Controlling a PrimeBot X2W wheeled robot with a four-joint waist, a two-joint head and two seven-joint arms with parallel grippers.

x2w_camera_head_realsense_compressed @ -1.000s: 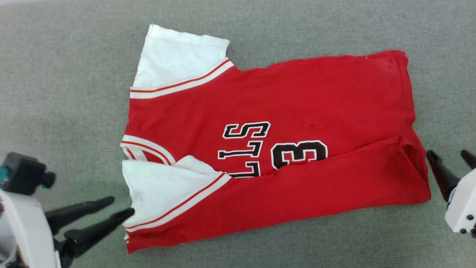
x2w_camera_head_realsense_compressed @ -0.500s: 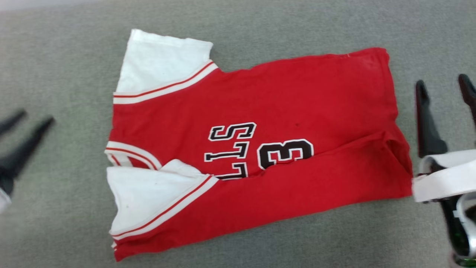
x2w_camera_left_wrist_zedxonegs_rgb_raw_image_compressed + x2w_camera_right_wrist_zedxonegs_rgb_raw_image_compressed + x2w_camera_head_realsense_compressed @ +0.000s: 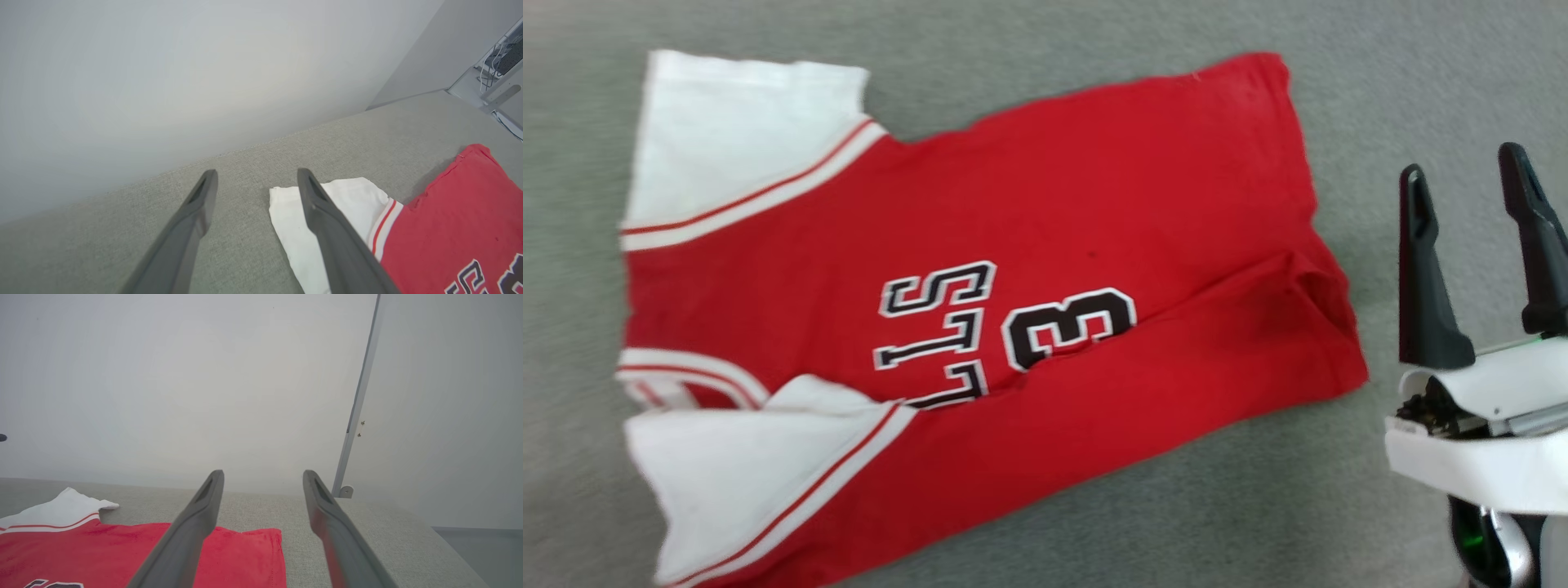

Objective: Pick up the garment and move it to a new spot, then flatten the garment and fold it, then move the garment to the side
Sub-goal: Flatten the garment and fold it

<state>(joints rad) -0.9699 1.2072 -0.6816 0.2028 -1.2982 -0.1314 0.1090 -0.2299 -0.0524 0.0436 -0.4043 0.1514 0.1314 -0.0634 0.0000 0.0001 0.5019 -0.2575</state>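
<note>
Grey surface (image 3: 1380, 82) beneath garment (image 3: 1054, 204), pale wall (image 3: 163, 375)

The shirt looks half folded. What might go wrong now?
The near flap of the red jersey lies slanted, with a ridge near the hem; another fold may lock that crease in. The far white sleeve sticks out flat, so the open left gripper may drag it askew.

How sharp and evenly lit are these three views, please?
Head view: slightly blurred throughout, the shirt's sleeve edges smeared; light flat, shadows faint. Left wrist view: shirt fairly sharp, the left fingers soft up close. Right wrist view: pale wall washed out, the right fingers soft.
</note>
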